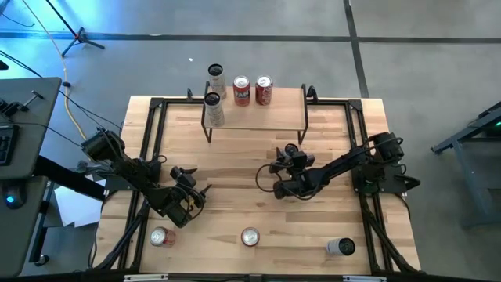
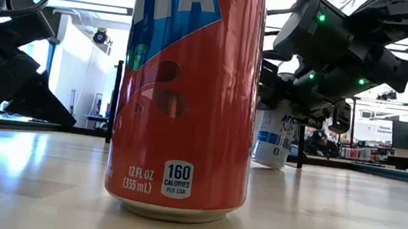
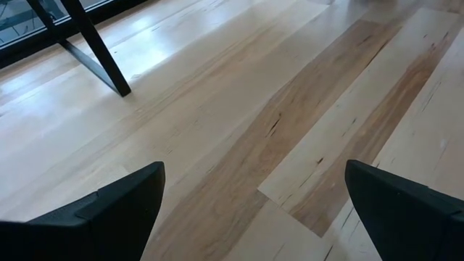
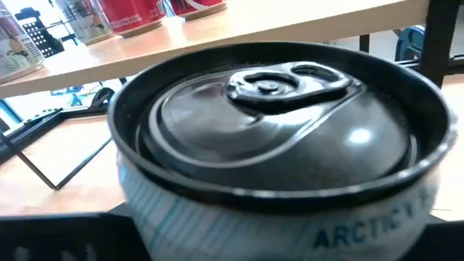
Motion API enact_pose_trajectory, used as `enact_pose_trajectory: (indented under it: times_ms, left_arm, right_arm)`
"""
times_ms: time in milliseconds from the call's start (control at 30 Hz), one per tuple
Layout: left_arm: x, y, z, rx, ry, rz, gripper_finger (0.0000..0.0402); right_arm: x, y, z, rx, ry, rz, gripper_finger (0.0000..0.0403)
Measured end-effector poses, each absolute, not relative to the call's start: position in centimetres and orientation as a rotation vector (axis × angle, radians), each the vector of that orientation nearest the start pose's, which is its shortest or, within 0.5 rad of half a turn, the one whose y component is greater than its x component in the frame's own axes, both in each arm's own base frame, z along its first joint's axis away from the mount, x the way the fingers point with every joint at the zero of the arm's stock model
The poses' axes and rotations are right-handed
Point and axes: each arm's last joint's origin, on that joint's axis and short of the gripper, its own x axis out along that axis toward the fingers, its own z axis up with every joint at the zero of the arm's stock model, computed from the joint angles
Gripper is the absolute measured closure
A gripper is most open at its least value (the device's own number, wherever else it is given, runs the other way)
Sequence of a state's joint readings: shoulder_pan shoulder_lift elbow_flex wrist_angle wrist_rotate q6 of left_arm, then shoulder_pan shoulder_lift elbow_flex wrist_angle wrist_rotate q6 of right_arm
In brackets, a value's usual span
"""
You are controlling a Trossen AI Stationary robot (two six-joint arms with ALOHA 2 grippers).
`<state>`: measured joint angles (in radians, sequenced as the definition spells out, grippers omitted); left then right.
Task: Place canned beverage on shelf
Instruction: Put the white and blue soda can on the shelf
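- A white-and-blue can (image 4: pixel 283 174) stands upright on the bench (image 1: pixel 235 164), in the middle, just on the near side of the shelf (image 1: pixel 254 117); this appears to be the can now meant for the shelf.
- The right gripper (image 1: pixel 280 186) is set around this can: in the right wrist view the can's top fills the picture between the fingers, and in the low view the can (image 2: pixel 272 138) is seen under the dark gripper with its base on the bench, so the lift is judged not yet begun.
- The fingers of the right gripper are pinched on the white-and-blue can, a grip that is needed before the can is carried to the shelf.
- The right arm is stretched from its base at the right edge of the bench leftward toward the middle, with the wrist held low and level with the can.
- On the shelf two red cans (image 1: pixel 252 92) and two pale cans (image 1: pixel 214 99) are already standing, toward its left part; the right part of the board is bare, and room for another can is judged to be there.
- The left gripper (image 1: pixel 188 190) waits over the near left of the bench with its fingers (image 3: pixel 123 206) spread wide and nothing between them.
- Three more cans (image 1: pixel 250 236) are left along the near edge of the bench.
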<state>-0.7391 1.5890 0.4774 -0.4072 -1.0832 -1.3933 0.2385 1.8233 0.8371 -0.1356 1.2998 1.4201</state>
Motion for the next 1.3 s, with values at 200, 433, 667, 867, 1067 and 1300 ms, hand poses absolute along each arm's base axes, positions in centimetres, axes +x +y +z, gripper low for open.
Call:
enact_pose_trajectory:
  times_ms: [200, 433, 667, 867, 1067, 1300]
  left_arm:
    - [15.9, -11.0, 9.3, -0.090, 0.512, 0.756, 0.0002]
    - [15.9, -11.1, 9.3, -0.098, 0.527, 0.751, 0.0002]
    - [15.9, -11.1, 9.3, -0.100, 0.528, 0.748, 0.0002]
    - [15.9, -11.1, 9.3, -0.098, 0.529, 0.747, 0.0002]
    - [15.9, -11.1, 9.3, -0.095, 0.530, 0.745, 0.0002]
    - [15.9, -11.1, 9.3, -0.094, 0.530, 0.745, 0.0002]
  right_arm:
    - [30.8, 4.0, 12.8, 0.355, 0.146, -1.242, 0.0167]
    - [31.7, 2.6, 15.2, 0.492, 0.316, -1.337, 0.0164]
    - [32.1, 2.0, 16.0, 0.589, 0.344, -1.396, 0.0163]
    - [32.3, 1.8, 14.9, 0.576, 0.281, -1.441, 0.0162]
    - [32.5, 1.9, 13.7, 0.469, 0.235, -1.452, 0.0162]
    - [32.7, 2.2, 14.2, 0.463, 0.273, -1.450, 0.0162]
